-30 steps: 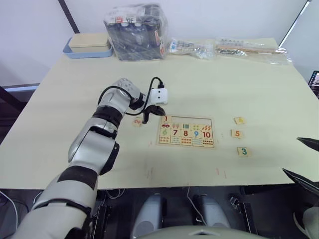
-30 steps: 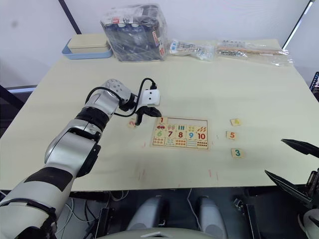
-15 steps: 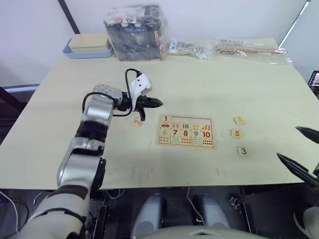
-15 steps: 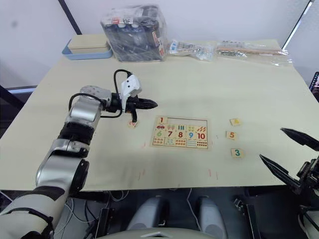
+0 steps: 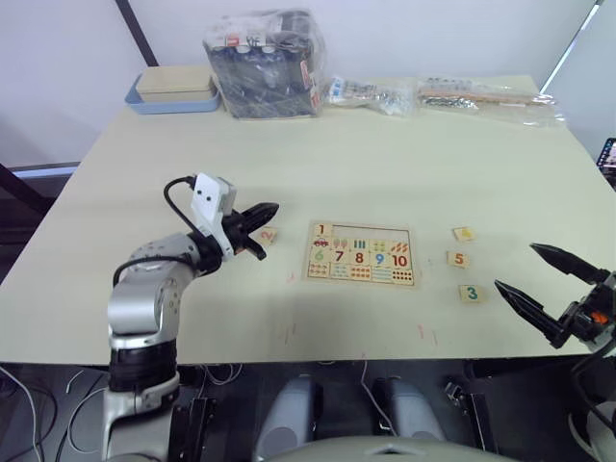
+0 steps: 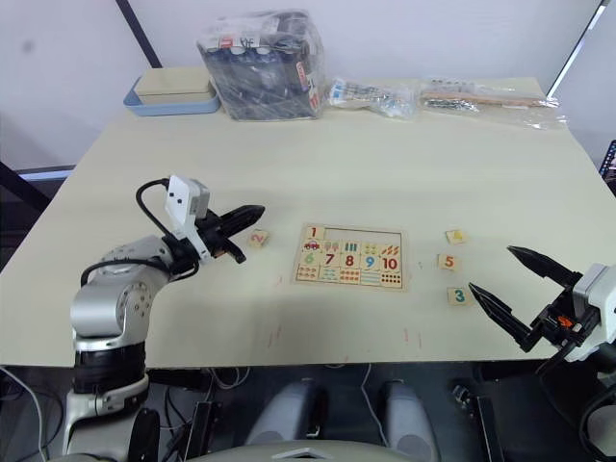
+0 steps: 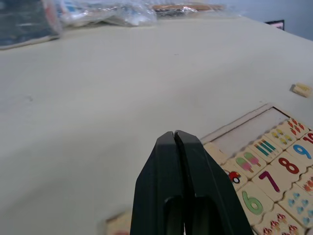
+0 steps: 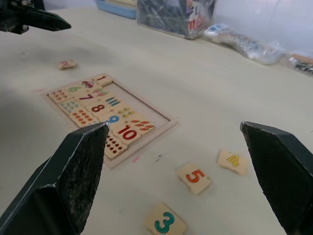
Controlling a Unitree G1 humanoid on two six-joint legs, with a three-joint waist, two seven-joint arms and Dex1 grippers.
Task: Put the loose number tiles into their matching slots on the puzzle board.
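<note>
Mid-table, toward the near edge: board (image 5: 361, 253) with 1 (image 5: 320, 229) seated, other top slots (image 5: 371, 234) bare. Beside board's left, 2 (image 5: 267, 234); left hand (image 5: 258, 231) clamped, empty. Toward bottom edge in right wrist view: 4 (image 8: 232, 161), 5 (image 8: 193, 177), 3 (image 8: 165, 223) loose; right hand (image 8: 181, 161) spread.

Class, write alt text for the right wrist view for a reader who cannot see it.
The open right gripper faces a wooden puzzle board on a pale table, with tile 1 seated in its top row. Loose tiles 3, 4 and 5 lie nearer the gripper.
</note>
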